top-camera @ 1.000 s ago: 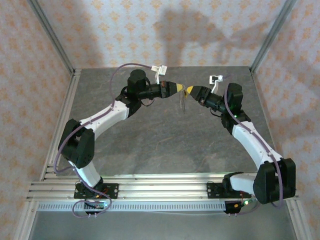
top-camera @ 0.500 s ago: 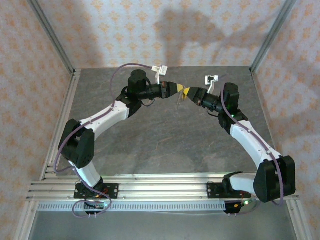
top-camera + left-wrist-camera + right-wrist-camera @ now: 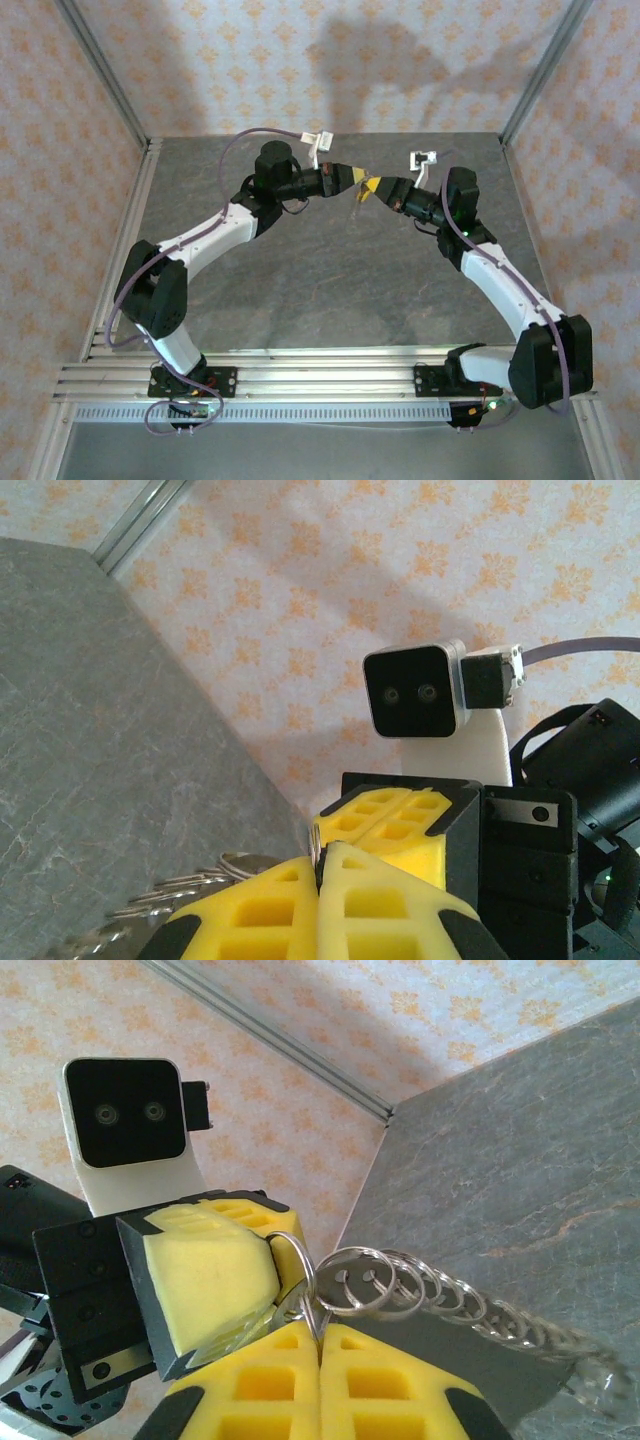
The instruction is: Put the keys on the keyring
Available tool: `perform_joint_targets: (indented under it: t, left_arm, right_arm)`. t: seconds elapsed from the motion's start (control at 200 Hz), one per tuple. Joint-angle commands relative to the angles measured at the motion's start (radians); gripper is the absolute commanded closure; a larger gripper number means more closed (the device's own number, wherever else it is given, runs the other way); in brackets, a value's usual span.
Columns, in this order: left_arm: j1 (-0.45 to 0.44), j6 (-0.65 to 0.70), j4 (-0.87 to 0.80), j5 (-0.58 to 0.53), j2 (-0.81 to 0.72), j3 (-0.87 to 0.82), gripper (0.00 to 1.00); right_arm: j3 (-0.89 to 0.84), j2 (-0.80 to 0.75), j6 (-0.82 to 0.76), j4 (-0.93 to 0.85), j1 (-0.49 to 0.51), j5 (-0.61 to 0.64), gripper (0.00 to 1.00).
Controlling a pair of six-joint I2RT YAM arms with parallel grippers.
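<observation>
Keyring [image 3: 372,1282] is hanging above the bench [image 3: 330,290]; I am watching the left tool [image 3: 319,865] and right tool [image 3: 320,1340] both clenching it, tips touching, its linked loops dangling.

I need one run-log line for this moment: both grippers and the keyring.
pose: tips meeting above table | left gripper: shut on keyring | right gripper: shut on keyring | ring chain: dangling

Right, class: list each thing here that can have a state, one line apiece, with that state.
left fingers, shut, pinching the keyring
right fingers, shut, pinching the same keyring
keyring, held up between both sets of fingers
chain, trailing loose from the keyring
</observation>
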Motion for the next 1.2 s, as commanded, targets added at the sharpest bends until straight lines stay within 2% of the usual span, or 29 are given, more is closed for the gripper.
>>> perform_joint_targets:
  t: [0.0,0.42,0.776,1.066,1.196]
  left_arm:
    - [-0.014,-0.004,0.083,-0.038,-0.063,-0.011,1.00]
    - [-0.065,0.002,0.119,-0.125,-0.092,-0.073,1.00]
    - [-0.103,-0.079,0.265,-0.358,-0.147,-0.241,1.00]
    - [-0.152,-0.114,0.342,-0.450,-0.156,-0.289,1.00]
    - [-0.161,-0.124,0.357,-0.464,-0.151,-0.298,1.00]
  right_arm:
    - [-0.015,-0.024,-0.021,0.014,0.038,0.006,1.00]
    - [-0.001,-0.026,-0.009,-0.022,0.138,0.128,1.00]
    - [-0.025,-0.035,0.086,-0.047,0.166,0.276,1.00]
    - [0.032,-0.005,0.023,-0.168,0.251,0.378,1.00]
    - [0.071,0.036,-0.012,-0.207,0.289,0.379,1.00]
